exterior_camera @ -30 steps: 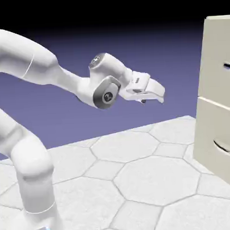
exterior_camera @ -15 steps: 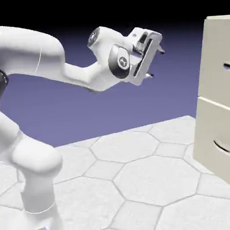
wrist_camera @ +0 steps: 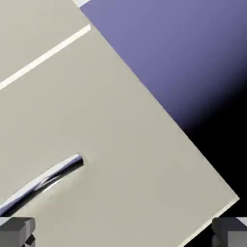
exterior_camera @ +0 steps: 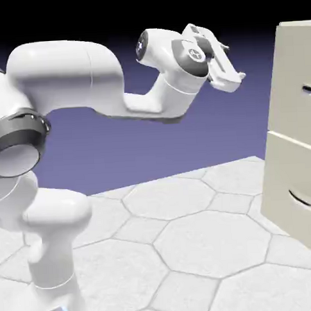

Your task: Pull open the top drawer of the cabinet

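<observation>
You see the cabinet [exterior_camera: 298, 131] in matt, smooth cream; on its top drawer [wrist_camera: 120, 144], the bar handle [wrist_camera: 43, 181] gleams like polished metal.

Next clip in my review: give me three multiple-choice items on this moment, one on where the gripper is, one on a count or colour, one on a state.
1. Where is the white two-finger gripper?
A. In the air, short of the tall cream-beige cabinet
B. Clamped on a handle
C. Resting on the floor

2. How many stacked drawer fronts show on the cabinet in the exterior view?
A. One
B. Two
C. Four

3. What state is the upper cream-beige top drawer with the thin dark-and-silver bar handle in?
A. Pulled fully out
B. Removed
C. Shut, flush with the cabinet

Answers: 1 A, backdrop shows between gripper and cabinet; 2 B, an upper and a lower front show; 3 C, its front lies level with the cabinet face.
</observation>
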You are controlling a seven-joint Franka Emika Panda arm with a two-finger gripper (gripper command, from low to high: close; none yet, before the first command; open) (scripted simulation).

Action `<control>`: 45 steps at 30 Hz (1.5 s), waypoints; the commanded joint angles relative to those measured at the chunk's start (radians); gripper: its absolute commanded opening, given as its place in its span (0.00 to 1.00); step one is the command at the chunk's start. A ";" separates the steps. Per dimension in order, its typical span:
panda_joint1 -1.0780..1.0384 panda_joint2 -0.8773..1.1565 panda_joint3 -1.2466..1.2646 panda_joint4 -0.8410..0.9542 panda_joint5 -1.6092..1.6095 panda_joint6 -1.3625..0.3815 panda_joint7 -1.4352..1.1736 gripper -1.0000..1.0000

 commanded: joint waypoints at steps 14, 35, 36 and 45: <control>0.389 -0.042 -0.359 0.254 -0.609 -0.031 -0.583 0.50; 0.968 -0.139 -0.840 0.708 -1.081 -0.007 -1.211 0.50; 0.968 -0.139 -0.840 0.708 -1.081 -0.007 -1.211 0.00; 0.682 -0.088 -0.633 0.429 -1.149 -0.074 -1.115 0.00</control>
